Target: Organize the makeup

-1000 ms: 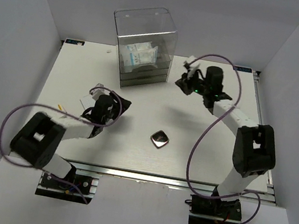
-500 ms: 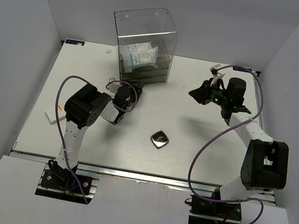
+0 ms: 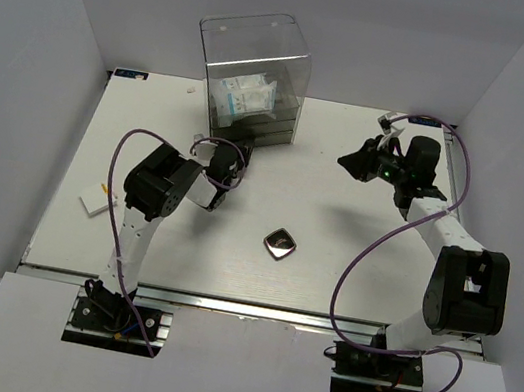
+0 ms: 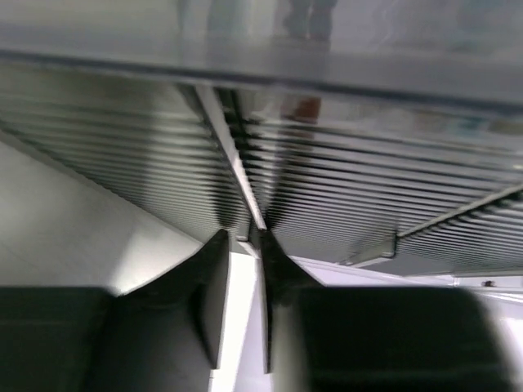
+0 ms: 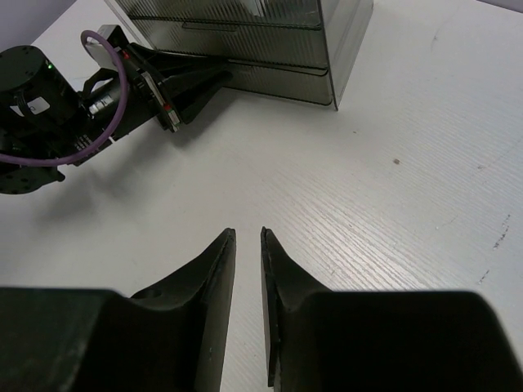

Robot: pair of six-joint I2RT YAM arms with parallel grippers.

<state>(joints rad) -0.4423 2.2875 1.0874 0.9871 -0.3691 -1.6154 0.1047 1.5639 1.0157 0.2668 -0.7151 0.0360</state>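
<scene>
A: What lies nearest the bases?
B: The compact (image 3: 280,244). It sits flat on the table (image 3: 228,273), between the two arms and apart from both grippers. Off to the left, near the table's edge, lies a small white piece (image 3: 92,202), too small to name.
A: And the left gripper?
B: The left gripper (image 3: 240,148) is low, with its tip at the foot of the box (image 3: 255,63), against the lowest drawer front. In its wrist view the fingers (image 4: 208,278) stand almost together with a thin slit of pale table between them. Ribbed drawer fronts fill the picture above. I cannot tell whether the tips pinch anything.
A: The right one?
B: The right gripper (image 3: 346,161) hangs above the table to the right of the box, well apart from it and pointing toward it. Its jaws are nearly closed, with a narrow gap and nothing in it.
A: Where are the packets?
B: The packets (image 3: 242,97), white with blue print, sit in the box's top compartment, above the drawers. I cannot count how many there are.
</scene>
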